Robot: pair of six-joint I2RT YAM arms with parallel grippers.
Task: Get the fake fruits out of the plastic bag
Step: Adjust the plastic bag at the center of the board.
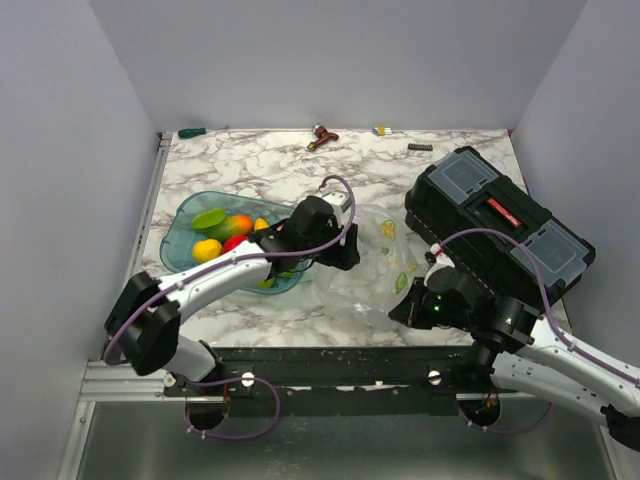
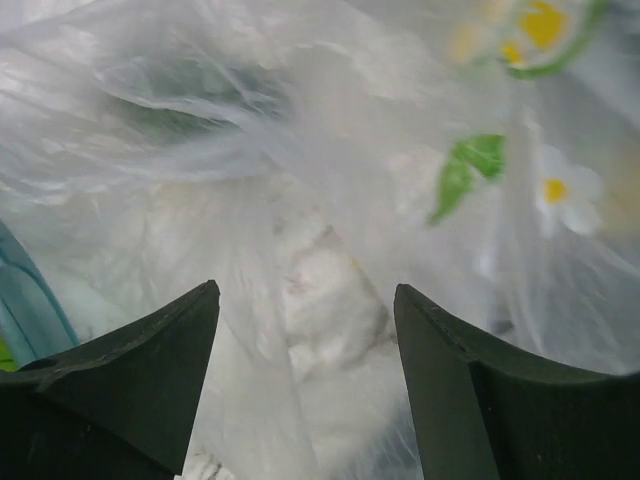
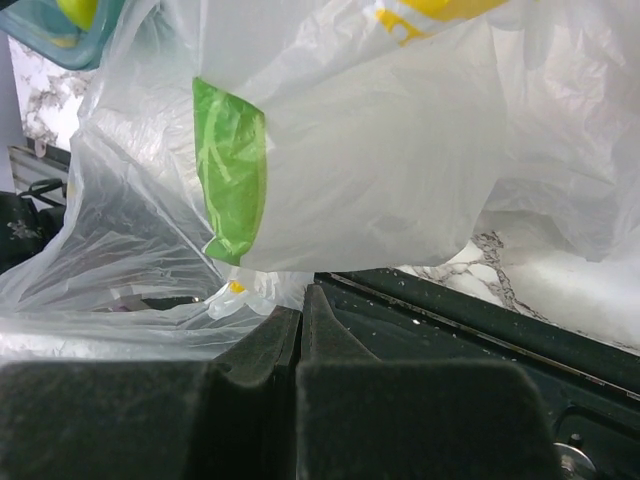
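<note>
bag (image 1: 362,268) crumpled between the two arms | fake fruits (image 1: 222,232) in teal tray (image 1: 178,218), just left of bag | left gripper (image 2: 305,300) spread wide, film bunched in front of its fingers | right gripper (image 3: 302,300) pressed together, pinching bag's near right edge

I see a marble table (image 1: 250,170) carrying a teal tray (image 1: 173,250) by its left edge, the plastic bag (image 1: 360,280) in the middle, and a black toolbox (image 1: 495,215) on the right.
</note>
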